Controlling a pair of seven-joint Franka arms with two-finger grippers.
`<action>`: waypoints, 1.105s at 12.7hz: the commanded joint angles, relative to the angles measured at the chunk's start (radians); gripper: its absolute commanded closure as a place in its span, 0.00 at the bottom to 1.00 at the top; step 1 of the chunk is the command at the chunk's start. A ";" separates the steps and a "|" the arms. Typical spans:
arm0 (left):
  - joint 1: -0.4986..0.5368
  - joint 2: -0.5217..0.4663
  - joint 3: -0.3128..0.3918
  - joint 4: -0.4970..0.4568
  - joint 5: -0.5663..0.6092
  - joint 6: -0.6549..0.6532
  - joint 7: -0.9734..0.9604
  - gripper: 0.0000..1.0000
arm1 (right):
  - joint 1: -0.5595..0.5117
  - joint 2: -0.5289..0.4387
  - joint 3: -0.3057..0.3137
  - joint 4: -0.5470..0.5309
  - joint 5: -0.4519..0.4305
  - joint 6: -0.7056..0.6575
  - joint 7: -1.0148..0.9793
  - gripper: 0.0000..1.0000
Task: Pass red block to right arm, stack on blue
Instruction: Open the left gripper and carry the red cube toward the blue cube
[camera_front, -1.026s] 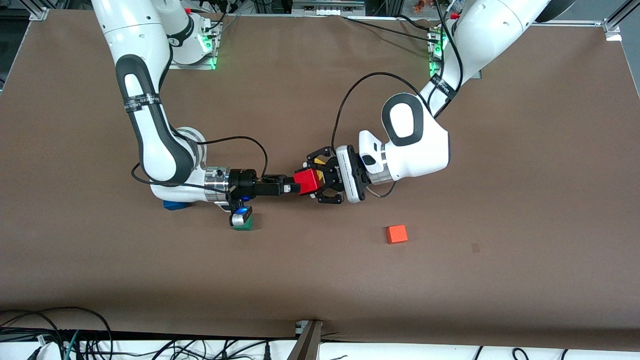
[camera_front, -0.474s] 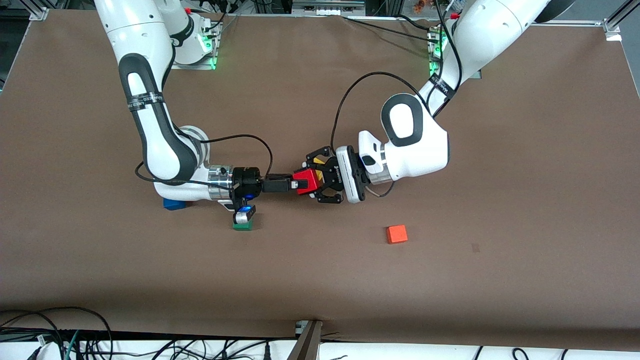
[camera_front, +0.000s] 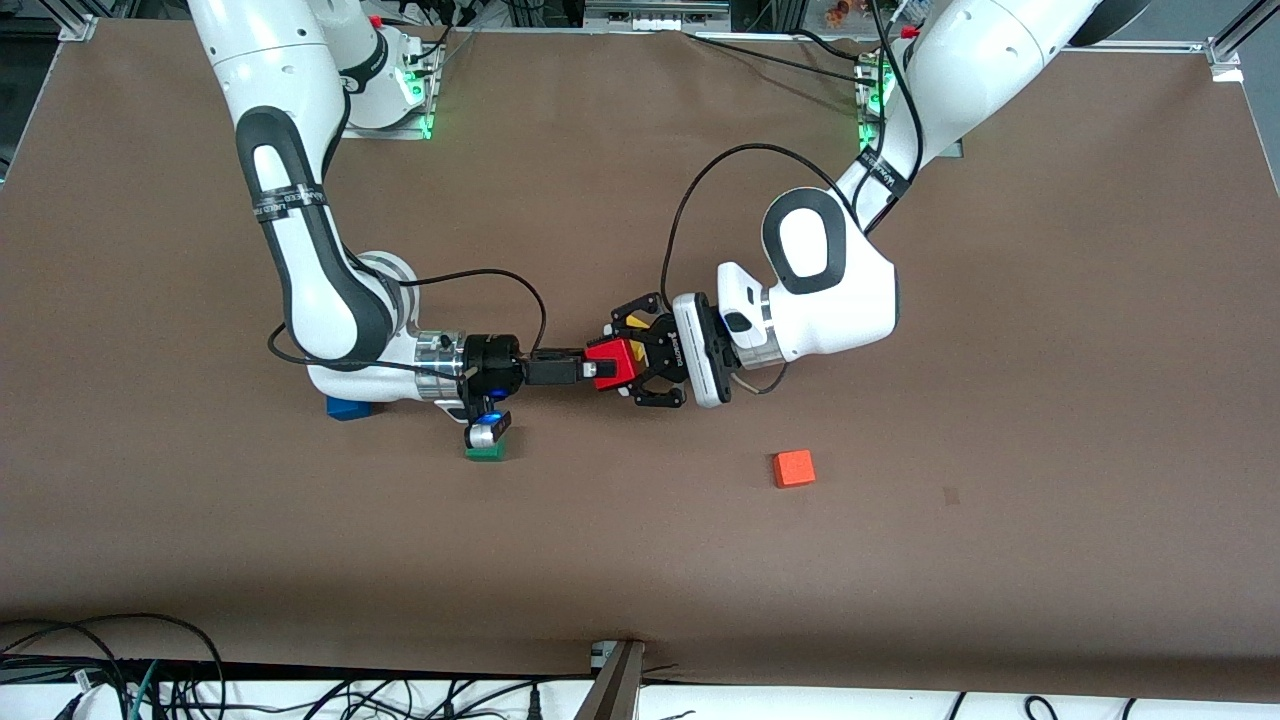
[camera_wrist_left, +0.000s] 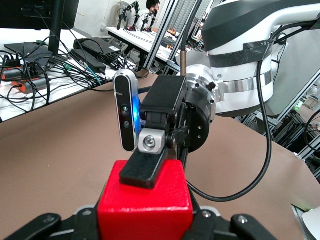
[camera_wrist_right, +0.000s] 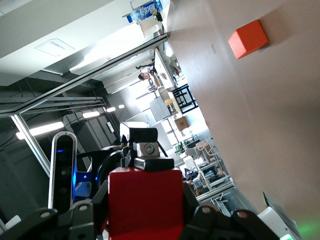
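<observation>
**Q:** What shows, starting from the right arm's end of the brown matte table (camera_front: 900, 560)?

**A:** First a small solid blue cube (camera_front: 345, 408) on the tabletop, half hidden under the right arm's white wrist. Nearer the camera sits a green cube (camera_front: 486, 452), partly covered by that arm's wrist camera. Over the table's middle, the right gripper (camera_front: 597, 372) has its slim black fingers clamped on the small deep-red block (camera_front: 612, 358), a smooth, sharp-edged cube held in mid-air. The left gripper (camera_front: 628, 366) cradles the same block from the left arm's end, but I cannot tell whether its hold is firm or slack. Farther toward that end, and nearer the camera, lies a lighter orange cube (camera_front: 793, 468).

**Q:** What could go wrong?

**A:** The right gripper seems to pinch squarely across the block's body, but the smooth faces could slip or twist as the left lets go. If the right arm pulls before the left has let go, the block could wrench free and drop. The blue cube is also crowded beneath the right arm, which could nudge it.
</observation>
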 joint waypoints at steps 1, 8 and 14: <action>-0.008 -0.001 -0.003 0.020 -0.026 0.007 0.031 0.00 | -0.007 -0.013 -0.016 -0.011 -0.026 -0.005 -0.024 0.74; 0.038 -0.053 -0.003 -0.004 -0.026 -0.057 0.007 0.00 | -0.025 -0.030 -0.233 0.085 -0.498 -0.061 -0.021 0.77; 0.202 -0.109 0.008 -0.007 0.103 -0.397 -0.108 0.00 | -0.039 -0.044 -0.316 0.104 -1.200 0.018 -0.075 0.77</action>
